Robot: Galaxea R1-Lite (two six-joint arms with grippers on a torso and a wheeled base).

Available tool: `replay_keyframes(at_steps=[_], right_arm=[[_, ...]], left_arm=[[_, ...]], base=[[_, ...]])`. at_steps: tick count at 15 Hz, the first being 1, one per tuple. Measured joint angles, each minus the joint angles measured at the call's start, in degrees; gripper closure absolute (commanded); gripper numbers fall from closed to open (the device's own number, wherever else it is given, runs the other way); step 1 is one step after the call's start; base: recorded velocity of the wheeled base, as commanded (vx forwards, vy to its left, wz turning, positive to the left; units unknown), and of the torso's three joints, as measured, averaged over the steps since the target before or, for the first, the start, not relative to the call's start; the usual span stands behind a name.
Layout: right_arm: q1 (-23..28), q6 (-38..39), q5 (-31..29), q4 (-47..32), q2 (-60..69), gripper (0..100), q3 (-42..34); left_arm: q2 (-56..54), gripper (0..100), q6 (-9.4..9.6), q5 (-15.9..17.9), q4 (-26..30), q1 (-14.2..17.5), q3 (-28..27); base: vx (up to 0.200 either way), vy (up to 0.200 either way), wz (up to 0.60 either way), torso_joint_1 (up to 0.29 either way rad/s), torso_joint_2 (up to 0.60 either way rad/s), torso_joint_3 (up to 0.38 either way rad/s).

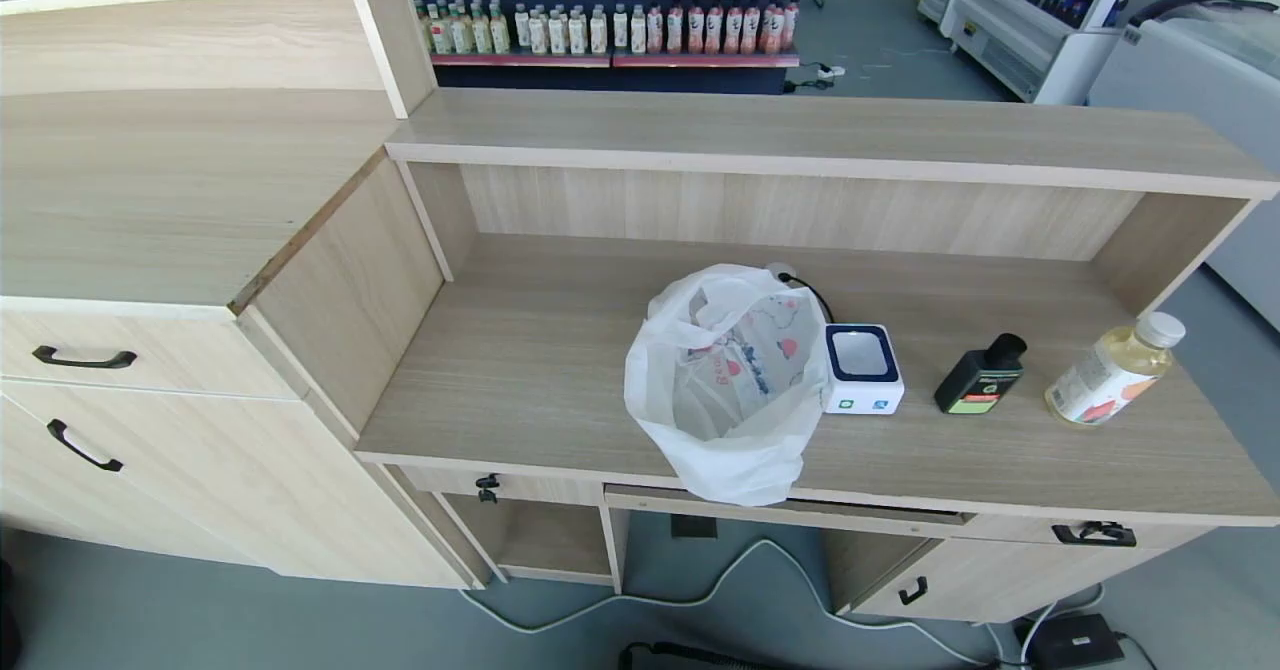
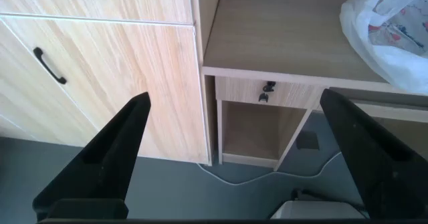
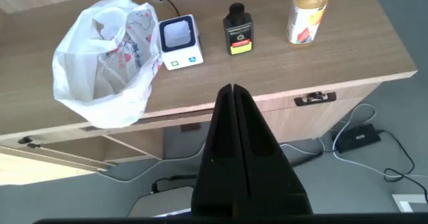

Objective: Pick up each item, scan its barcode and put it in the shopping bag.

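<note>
On the wooden counter (image 1: 540, 360) a white shopping bag (image 1: 725, 390) is seen with its mouth open, some printed packaging lying inside. Just right of it, touching the bag, a small white scanner (image 1: 862, 368) is placed. Further right a dark bottle (image 1: 982, 375) with a black cap is found, and near the right end a bottle of yellowish liquid (image 1: 1112, 370) with a white cap. Both bottles are apart from each other. The left gripper (image 2: 241, 157) is held low before the counter's left near corner, its fingers spread wide and empty. The right gripper (image 3: 232, 91) is held off the near edge, its fingers pressed together with nothing between them.
</note>
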State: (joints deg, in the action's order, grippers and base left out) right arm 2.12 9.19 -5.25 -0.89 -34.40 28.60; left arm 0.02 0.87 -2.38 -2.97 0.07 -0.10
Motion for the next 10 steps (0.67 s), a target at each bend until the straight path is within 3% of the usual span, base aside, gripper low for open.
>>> replay_keyframes(at_steps=[4,7,8,10], right_arm=[[8.59,-2.71,2.96,8.00,-19.98,100,7.51],[11.15,-5.36,5.39,14.85,-32.18,100,8.66],[11.48,-6.73,5.72,17.23,-35.68,0,8.83],[11.79,-8.19,5.99,19.05,-40.70,0,9.07]], left_arm=[[0.00,0,-0.05,-0.05,0.00,0.02,0.00],[0.00,0,-0.07,-0.07,0.00,0.00,0.00],[0.00,0,-0.07,-0.07,0.00,0.00,0.00],[0.00,0,-0.07,-0.05,0.00,0.00,0.00]], base=[[0.000,0.000,0.00,0.000,0.00,0.000],[0.000,0.000,0.00,0.000,0.00,0.000],[0.000,0.000,0.00,0.000,0.00,0.000],[0.000,0.000,0.00,0.000,0.00,0.000]])
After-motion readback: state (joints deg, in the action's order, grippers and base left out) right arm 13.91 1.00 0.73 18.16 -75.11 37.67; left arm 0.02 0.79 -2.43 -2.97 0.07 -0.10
